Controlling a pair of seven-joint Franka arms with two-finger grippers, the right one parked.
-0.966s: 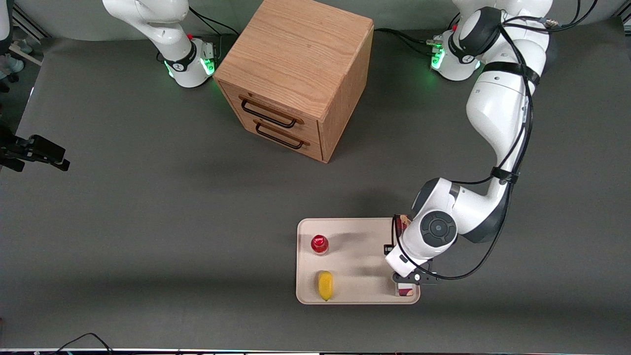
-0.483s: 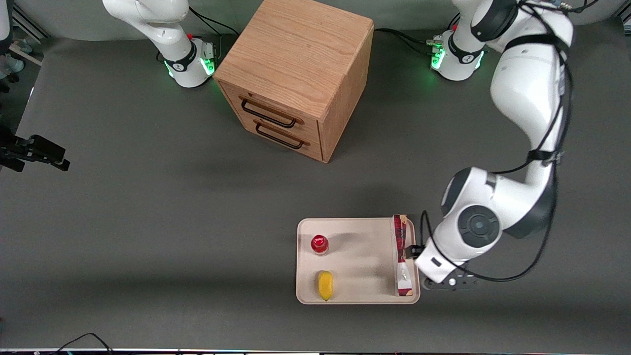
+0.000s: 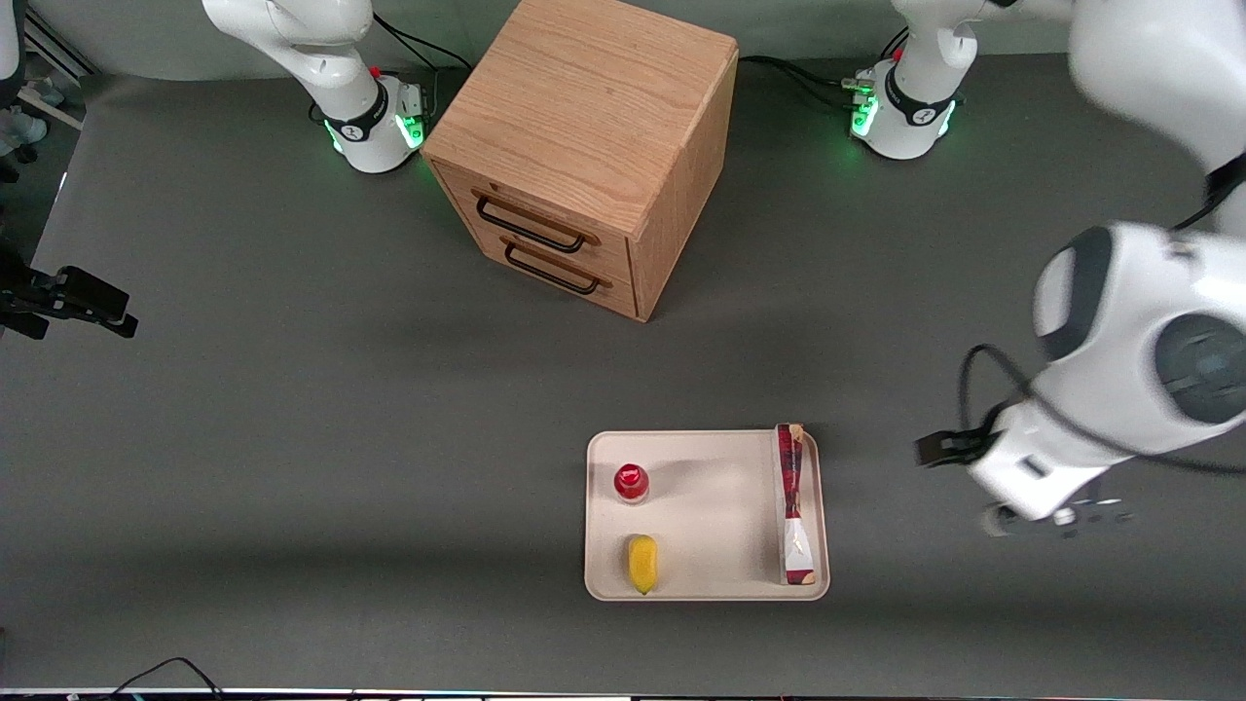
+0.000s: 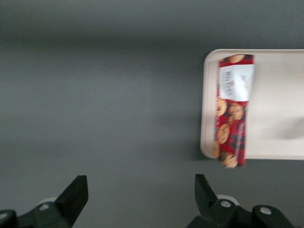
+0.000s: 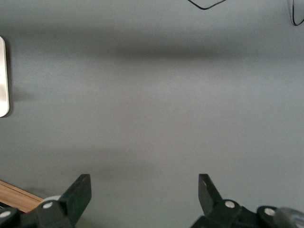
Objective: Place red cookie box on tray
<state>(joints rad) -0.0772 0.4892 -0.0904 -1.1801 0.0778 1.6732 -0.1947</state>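
1. Nearest the front camera on the tray (image 3: 706, 589), a yellow fruit-like item (image 3: 641, 563) is seen lying near the tray's near rim, at the end toward the parked arm.
2. The red cookie box (image 3: 793, 504) is laid on the tray along the short edge toward the working arm; its long axis is run from the near rim to the rim farther from the front camera, parallel to that edge.
3. The end of the box nearer the front camera is seen to carry the white panel, and the end farther from it is dark red; in the left wrist view (image 4: 232, 110) that red end is seen to project slightly over the tray's rim (image 4: 207, 104).
4. A small red-capped bottle (image 3: 631, 482) is stood upright on the tray, farther from the front camera than the yellow item and well apart from the box.
5. The gripper (image 3: 1046, 516) is held above the bare desk (image 3: 292, 438), off the tray toward the working arm's end, well apart from the box.
6. Its jaws are spread wide, and nothing is held or touched by them.
7. Farthest from the camera, a wooden drawer cabinet (image 3: 584, 146) is stood on the desk with two dark handles on its front.
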